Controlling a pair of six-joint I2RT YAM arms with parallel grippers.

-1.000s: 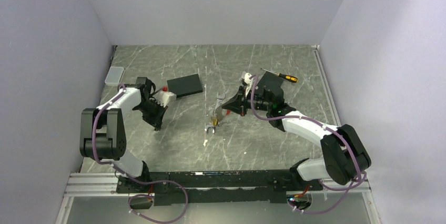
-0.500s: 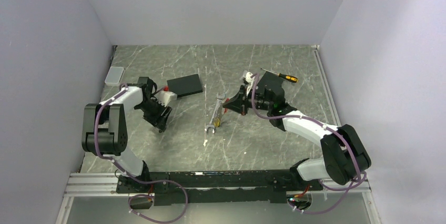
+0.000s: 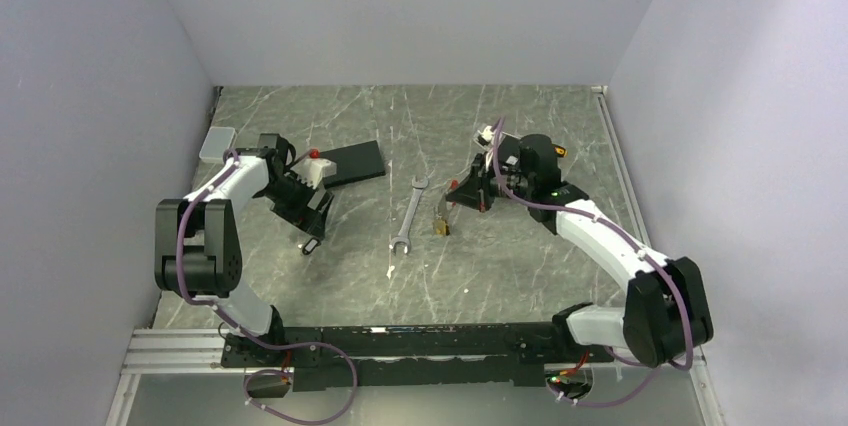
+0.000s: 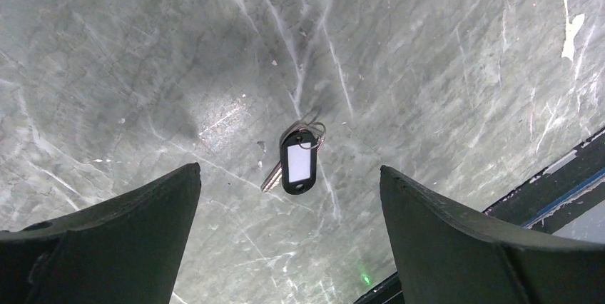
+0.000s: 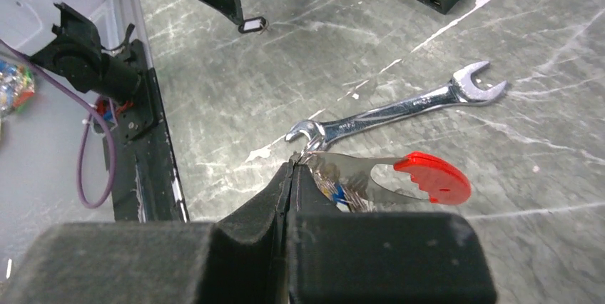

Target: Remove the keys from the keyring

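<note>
My right gripper (image 5: 292, 165) is shut on the keyring (image 5: 353, 163), a grey curved strap with a red end (image 5: 435, 179). It is held a little above the table. The bunch of keys (image 5: 341, 191) hangs from it against the right finger; from above the keys (image 3: 441, 221) dangle below the right gripper (image 3: 463, 196). A silver key with a black, white-labelled tag (image 4: 298, 165) lies flat on the table, apart from everything. My left gripper (image 4: 289, 170) hovers over it, wide open, touching nothing. From above, the left gripper (image 3: 308, 214) is just behind that tagged key (image 3: 310, 246).
A long silver wrench (image 3: 407, 216) lies between the two grippers. A black box (image 3: 352, 160) is behind the left arm. A clear container (image 3: 216, 143) sits far left. A screwdriver (image 3: 553, 150) peeks out behind the right arm.
The left gripper has opened and the tagged key now lies on the table below it. The right gripper has carried the keyring and keys to the right, away from the wrench.
</note>
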